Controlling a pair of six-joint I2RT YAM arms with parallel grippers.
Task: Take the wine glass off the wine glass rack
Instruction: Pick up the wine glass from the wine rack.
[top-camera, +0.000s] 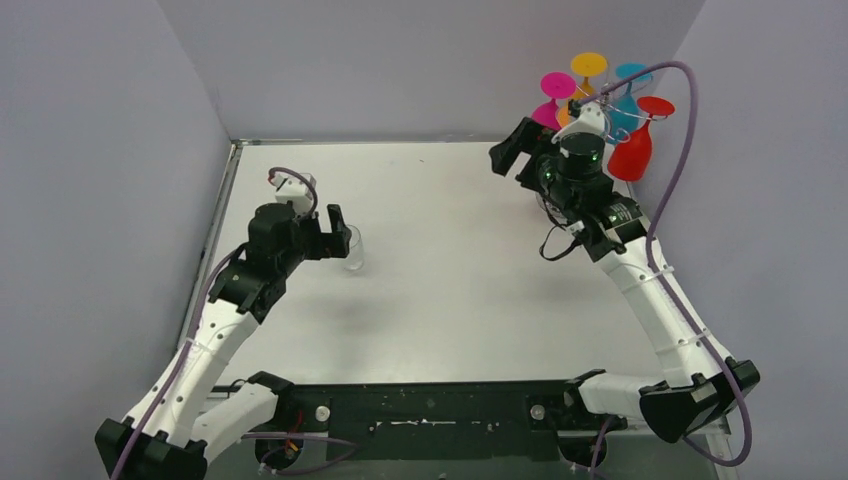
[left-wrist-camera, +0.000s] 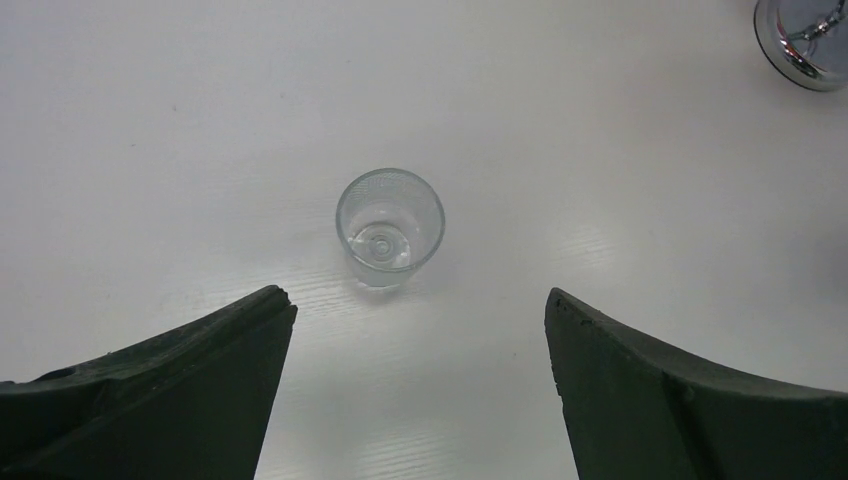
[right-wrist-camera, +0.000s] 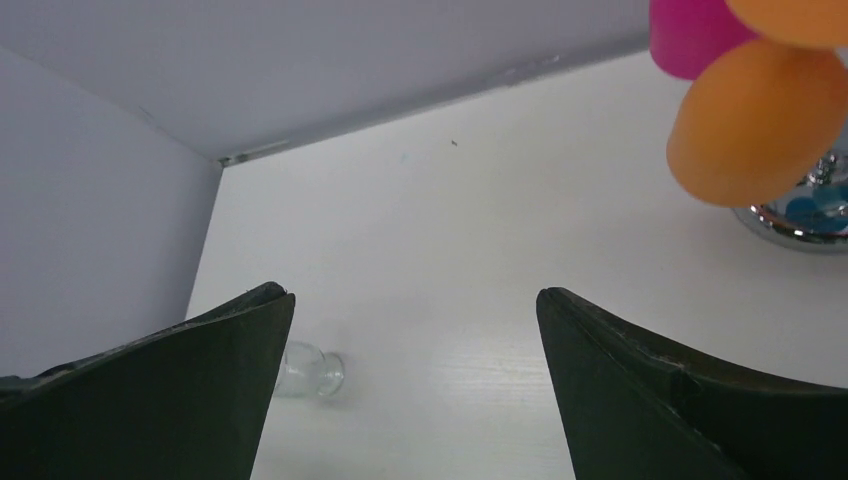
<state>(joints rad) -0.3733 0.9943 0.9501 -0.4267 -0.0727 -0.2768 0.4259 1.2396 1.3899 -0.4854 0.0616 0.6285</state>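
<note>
A small clear glass stands upright on the white table, apart from the rack. My left gripper hangs just left of it, open, with nothing between its fingers; from above the left gripper sits right beside the glass. The wine glass rack shows its shiny round base at the far right corner, also seen as the base in the left wrist view. Pink, orange, blue and red glasses hang upside down from it. My right gripper is open beside them, empty.
Grey walls close in the table on the left, back and right. The orange bowl and pink bowl hang close to my right fingers. A purple cable loops above the right arm near the rack.
</note>
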